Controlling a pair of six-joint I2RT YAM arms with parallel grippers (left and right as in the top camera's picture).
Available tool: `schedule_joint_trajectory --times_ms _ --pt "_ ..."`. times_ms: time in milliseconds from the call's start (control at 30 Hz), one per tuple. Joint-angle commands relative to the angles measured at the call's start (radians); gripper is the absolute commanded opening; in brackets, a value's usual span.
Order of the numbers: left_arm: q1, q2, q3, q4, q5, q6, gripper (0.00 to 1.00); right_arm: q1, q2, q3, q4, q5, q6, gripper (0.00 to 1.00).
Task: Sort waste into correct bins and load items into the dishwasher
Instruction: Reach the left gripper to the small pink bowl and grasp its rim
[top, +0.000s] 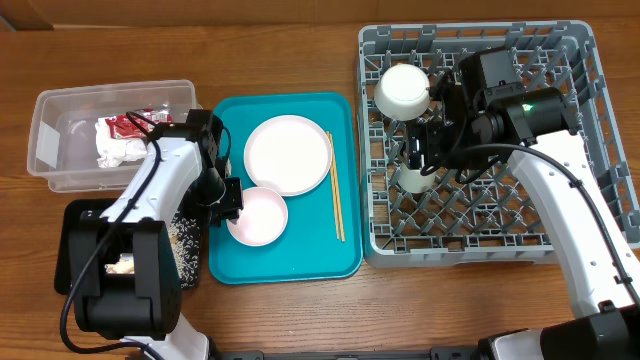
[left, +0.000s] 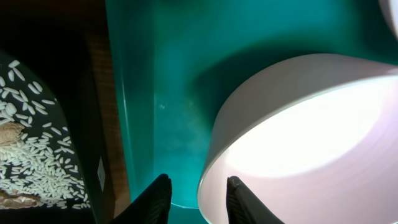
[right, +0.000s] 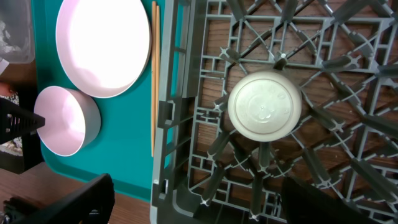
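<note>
Over on the right of the bench (top: 300, 320) sits the grey dish rack (top: 480, 225), and the right hand (top: 435, 150) hangs just above it with its fingers spread wide and nothing between them. Directly beneath is a small white cup (right: 264, 112), turned mouth-down among the pegs, which I take to be so it would drain. A white bowl (top: 402, 90) leans in the far corner of the rack. Beside the rack lies the teal tray (top: 300, 250), carrying what is not yet loaded. Behind and to its left, the clear tub (top: 60, 120) holds the crumpled napkins (top: 115, 150) and the red wrapper (top: 130, 122). The black tray (top: 190, 250), just left of the teal one, has taken the food scraps. On the teal tray the white plate (top: 287, 153) lies flat. Next to it is the pale pink bowl (top: 258, 217), where the left hand (left: 199, 199) is low at the left edge. Its fingers are parted astride the rim, with a gap showing on the outer side, so it looks placed to pinch the wall, not clamped. The chopsticks (top: 336, 195) lie together along the tray's right side, and loose rice (left: 37, 155) speckles the black tray.
</note>
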Motion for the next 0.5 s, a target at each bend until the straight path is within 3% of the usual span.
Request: schedule_joint_trajectory --times_ms 0,200,267,333,467 --pt "-0.013 -0.003 -0.013 0.01 0.005 -0.011 0.32 -0.001 -0.001 0.005 0.004 -0.005 0.0 0.88" --pt "-0.046 -0.003 -0.044 0.056 0.004 -0.022 0.28 -0.001 -0.001 0.005 0.004 -0.005 0.0 0.88" --pt "-0.051 -0.003 -0.044 0.055 -0.002 -0.021 0.23 -0.001 -0.001 0.005 0.004 -0.005 0.0 0.88" --pt "-0.051 -0.003 -0.043 0.054 -0.005 -0.021 0.09 -0.001 -0.001 0.005 0.004 -0.005 0.0 0.88" --pt "-0.048 -0.003 -0.042 0.047 -0.005 -0.021 0.04 -0.001 -0.001 0.005 0.004 -0.005 0.0 0.88"
